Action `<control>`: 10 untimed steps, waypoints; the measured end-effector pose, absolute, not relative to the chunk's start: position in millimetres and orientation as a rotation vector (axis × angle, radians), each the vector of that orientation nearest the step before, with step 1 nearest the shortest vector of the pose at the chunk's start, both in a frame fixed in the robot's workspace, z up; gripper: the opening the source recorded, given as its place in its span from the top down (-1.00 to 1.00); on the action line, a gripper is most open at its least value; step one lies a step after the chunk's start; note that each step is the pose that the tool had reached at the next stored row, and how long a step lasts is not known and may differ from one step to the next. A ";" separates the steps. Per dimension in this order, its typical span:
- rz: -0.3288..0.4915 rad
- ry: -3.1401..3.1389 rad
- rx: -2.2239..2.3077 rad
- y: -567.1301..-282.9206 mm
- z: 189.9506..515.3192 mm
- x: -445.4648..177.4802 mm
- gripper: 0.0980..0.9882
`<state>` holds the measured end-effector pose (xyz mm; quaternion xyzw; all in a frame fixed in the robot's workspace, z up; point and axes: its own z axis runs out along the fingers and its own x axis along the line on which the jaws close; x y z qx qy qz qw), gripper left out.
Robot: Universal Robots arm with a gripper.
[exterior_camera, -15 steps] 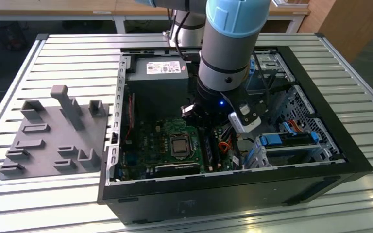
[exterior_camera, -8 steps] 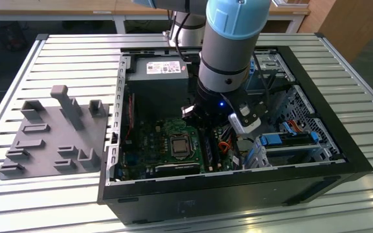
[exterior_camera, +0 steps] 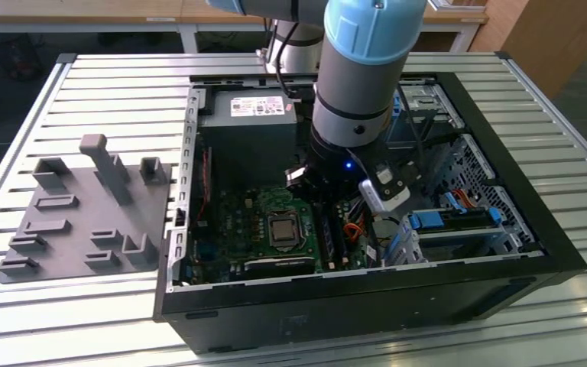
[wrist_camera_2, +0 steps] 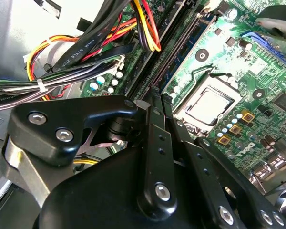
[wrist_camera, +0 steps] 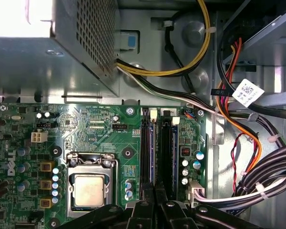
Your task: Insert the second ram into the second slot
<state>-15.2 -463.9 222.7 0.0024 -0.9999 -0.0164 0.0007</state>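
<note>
Two long black memory slots [wrist_camera: 148, 152] [wrist_camera: 168, 152] lie side by side on the green motherboard, next to the processor socket [wrist_camera: 88, 188]. A thin blue edge runs along each slot, so a stick seems to stand in both. Which of them is the second ram I cannot tell. My gripper [wrist_camera: 155, 202] [wrist_camera_2: 158, 98] is shut, its two thin black fingers pressed together with nothing showing between them. Its tips hang just above the near end of the slots. In the exterior view the gripper [exterior_camera: 319, 200] is deep inside the open computer case, below the blue-and-grey arm.
Bundles of coloured cables [wrist_camera: 248, 157] crowd the side of the slots away from the socket. The power supply [exterior_camera: 248, 122] fills the far end of the case, and drive bays with blue tabs [exterior_camera: 446, 222] stand on the exterior view's right. A grey fixture plate [exterior_camera: 85, 210] lies outside on the exterior view's left.
</note>
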 end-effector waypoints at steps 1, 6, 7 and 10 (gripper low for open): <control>-0.051 -3.140 0.008 -463.9 222.7 -15.2 0.93; -0.052 -3.140 0.001 -463.9 222.6 -15.1 0.93; -0.052 -3.140 -0.002 -463.9 222.5 -14.9 0.93; -0.052 -3.140 -0.010 -463.9 222.4 -14.5 0.93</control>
